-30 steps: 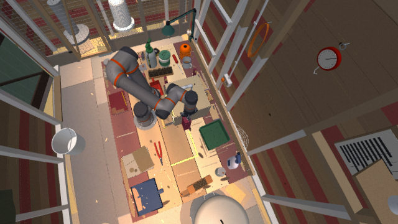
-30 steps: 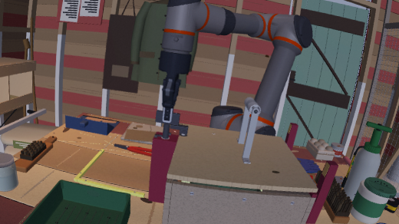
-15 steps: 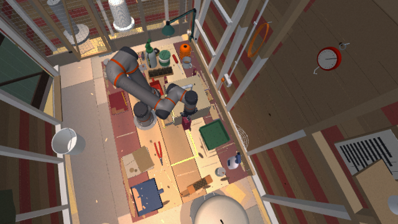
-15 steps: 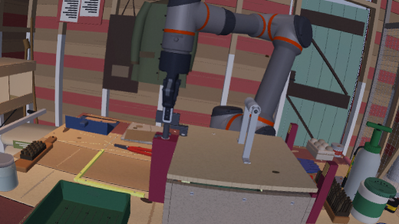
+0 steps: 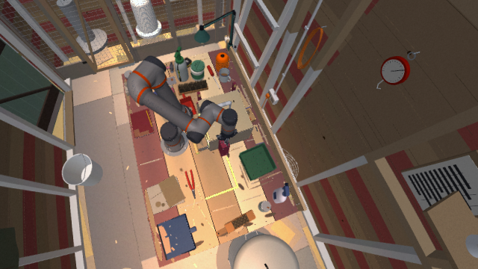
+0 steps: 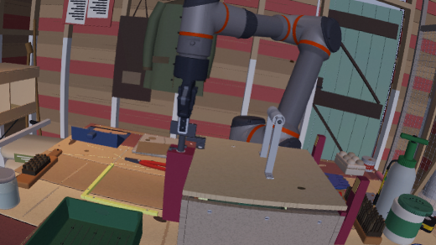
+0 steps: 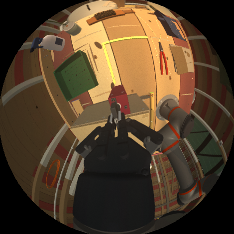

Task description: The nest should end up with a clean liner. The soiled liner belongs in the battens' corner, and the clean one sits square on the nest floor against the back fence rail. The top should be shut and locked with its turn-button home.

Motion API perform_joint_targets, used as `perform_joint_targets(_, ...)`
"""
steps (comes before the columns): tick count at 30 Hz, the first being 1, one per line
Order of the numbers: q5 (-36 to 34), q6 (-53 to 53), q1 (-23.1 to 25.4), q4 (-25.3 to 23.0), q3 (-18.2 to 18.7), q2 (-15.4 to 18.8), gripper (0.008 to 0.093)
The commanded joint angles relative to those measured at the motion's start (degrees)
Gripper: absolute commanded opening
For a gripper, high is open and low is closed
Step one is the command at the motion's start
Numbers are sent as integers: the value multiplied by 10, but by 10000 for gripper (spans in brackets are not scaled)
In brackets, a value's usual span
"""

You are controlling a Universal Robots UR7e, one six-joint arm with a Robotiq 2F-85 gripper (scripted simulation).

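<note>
The grey turn-button (image 6: 187, 141) (image 7: 115, 108) sits on top of the dark red corner post (image 6: 177, 184) (image 7: 119, 98) of the nest box, and I grip it from straight above with my gripper (image 6: 182, 126) (image 7: 116, 121) (image 5: 224, 141) closed on it. The nest box's flat board lid (image 6: 255, 174) (image 5: 228, 114) lies shut, with a grey handle (image 6: 271, 142) standing up from it. The inside of the nest is hidden. A brown liner sheet (image 5: 166, 193) (image 7: 183, 58) lies on the bench beyond the pliers. Yellow battens (image 5: 227, 179) (image 7: 112, 49) form a corner on the bench in front of the box.
A green tray (image 5: 257, 161) (image 6: 86, 224) sits beside the box. Red pliers (image 5: 191, 182), a blue clipboard-like tray (image 5: 176, 236), a brush (image 5: 237, 222) and a spray bottle (image 5: 280, 193) are spread along the bench. Bottles, a tub and another brush (image 5: 192, 86) crowd the far end.
</note>
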Motion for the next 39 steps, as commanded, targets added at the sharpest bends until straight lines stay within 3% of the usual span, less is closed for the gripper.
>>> perform_joint_targets(1, 0, 0, 0, 0, 0, 0, 80)
perform_joint_targets(21, 0, 38, 0, 0, 0, 0, 80)
perform_joint_targets(39, 0, 238, 0, 0, 0, 0, 80)
